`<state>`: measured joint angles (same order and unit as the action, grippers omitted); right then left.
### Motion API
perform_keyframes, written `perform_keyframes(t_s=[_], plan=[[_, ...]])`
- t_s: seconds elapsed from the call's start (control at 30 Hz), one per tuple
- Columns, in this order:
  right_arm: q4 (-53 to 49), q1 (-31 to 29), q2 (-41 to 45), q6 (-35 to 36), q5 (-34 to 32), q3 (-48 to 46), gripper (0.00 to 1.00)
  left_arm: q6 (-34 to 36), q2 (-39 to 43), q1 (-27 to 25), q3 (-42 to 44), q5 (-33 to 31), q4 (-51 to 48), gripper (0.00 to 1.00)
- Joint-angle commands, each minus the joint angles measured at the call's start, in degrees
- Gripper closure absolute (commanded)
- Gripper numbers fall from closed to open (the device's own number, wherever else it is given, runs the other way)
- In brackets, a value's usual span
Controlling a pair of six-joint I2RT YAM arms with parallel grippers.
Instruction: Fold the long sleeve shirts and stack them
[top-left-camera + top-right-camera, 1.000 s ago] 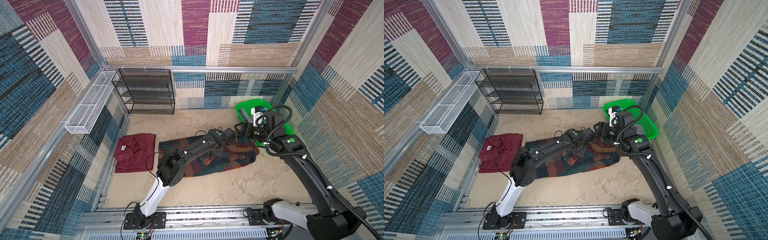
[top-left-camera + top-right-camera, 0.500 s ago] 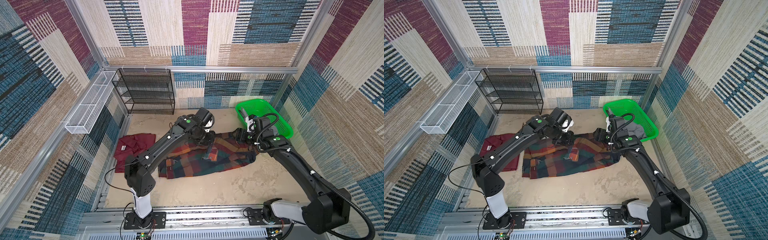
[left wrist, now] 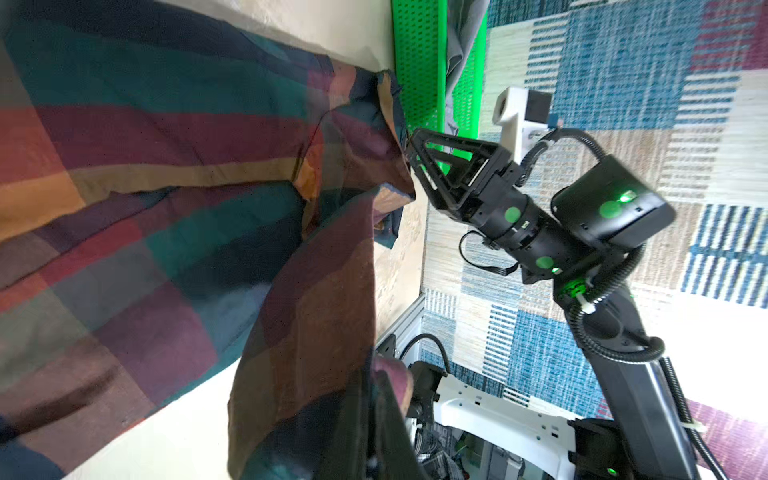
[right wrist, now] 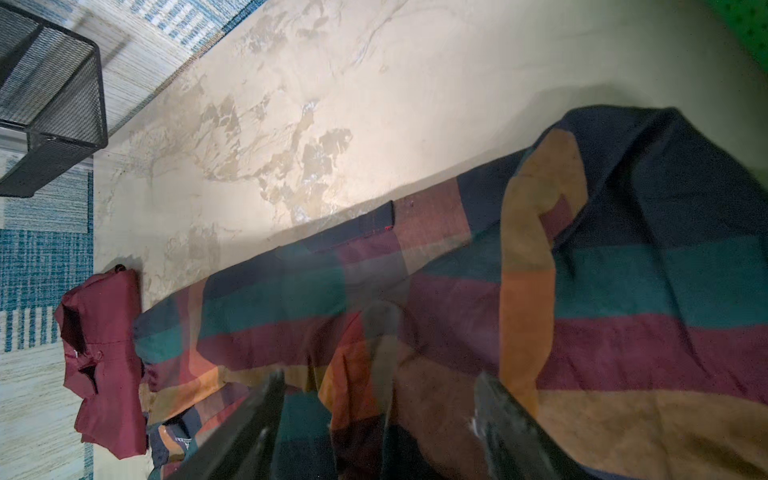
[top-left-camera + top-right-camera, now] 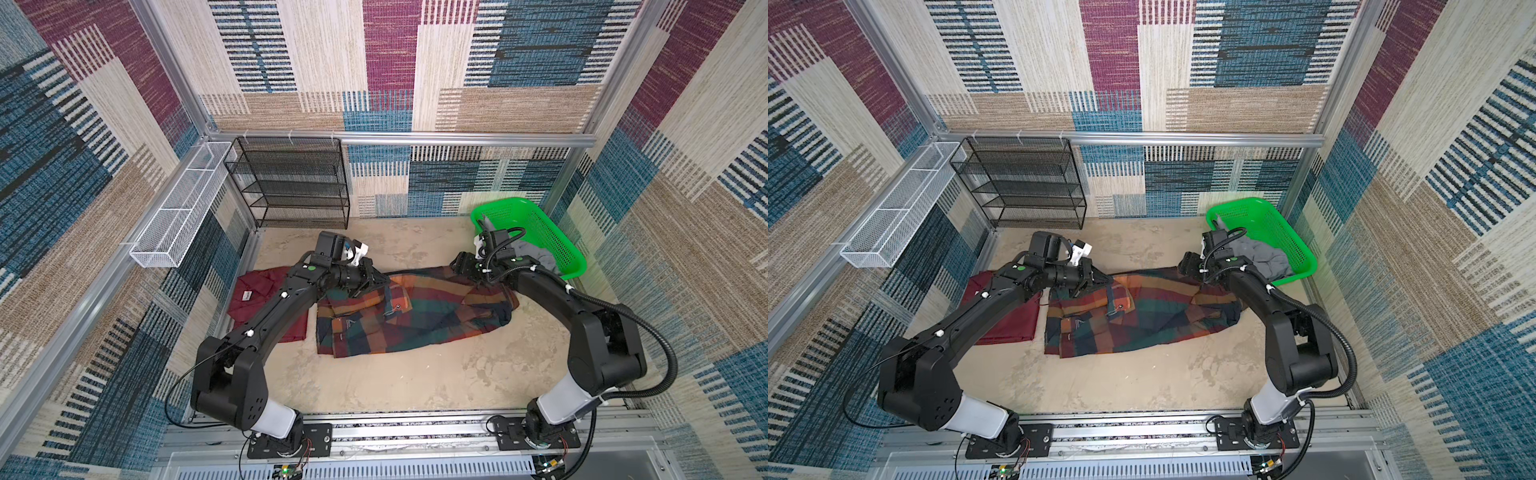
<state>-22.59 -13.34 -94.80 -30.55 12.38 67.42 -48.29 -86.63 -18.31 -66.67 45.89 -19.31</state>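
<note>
The left gripper is clamped shut on a raised fold of the plaid shirt. The shirt stretches from it along the table to the right gripper, whose jaws gape at the far hem and hold nothing. I'd pinch that hem squarely first, then carry both ends level. The maroon shirt lies to the left of the left gripper.

plaid shirt: matt woven cloth | basket: glossy green plastic (perforated) | rack: black wire mesh
</note>
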Motion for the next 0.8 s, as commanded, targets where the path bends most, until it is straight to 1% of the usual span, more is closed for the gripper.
perform_keyframes(t_s=[0.0, 0.13, 0.27, 0.33, 0.47, 0.63, 0.7, 0.73, 0.77], plan=[[2.6, 0.3, -2.8, 0.2, -1.7, 1.3, 0.26, -4.3, -1.4, 3.3, 2.7, 6.3, 12.0, 1.0], [2.2, 0.8, -7.1, 0.9, -1.6, 3.6, 0.26, -4.9, -2.5, 7.9, 6.9, 9.3, 16.9, 1.0], [3.1, 0.9, -8.8, 0.9, -2.2, 3.0, 0.26, -3.6, -3.0, 12.2, 10.6, 10.4, 17.5, 1.0], [3.5, 1.1, -9.7, 0.9, -2.6, 2.5, 0.26, -4.0, -3.5, 13.8, 12.7, 11.0, 19.4, 1.0], [3.7, 1.3, -10.9, 0.9, -3.3, 2.3, 0.27, -3.7, -5.2, 15.5, 15.1, 12.5, 21.7, 1.0], [3.4, 1.4, -9.4, 1.1, -6.1, 3.1, 0.27, -2.8, -7.9, 18.3, 16.8, 13.9, 23.6, 1.0], [3.0, 1.4, -8.9, 1.2, -6.0, 3.9, 0.27, -2.5, -8.9, 19.2, 16.9, 14.7, 24.0, 1.0], [2.5, 1.4, -8.5, 1.2, -5.9, 4.2, 0.27, -2.4, -9.2, 19.6, 16.9, 15.1, 24.4, 0.98], [2.6, 1.4, -8.0, 1.1, -5.7, 4.1, 0.27, -2.3, -9.1, 20.0, 17.0, 15.1, 24.4, 0.94]])
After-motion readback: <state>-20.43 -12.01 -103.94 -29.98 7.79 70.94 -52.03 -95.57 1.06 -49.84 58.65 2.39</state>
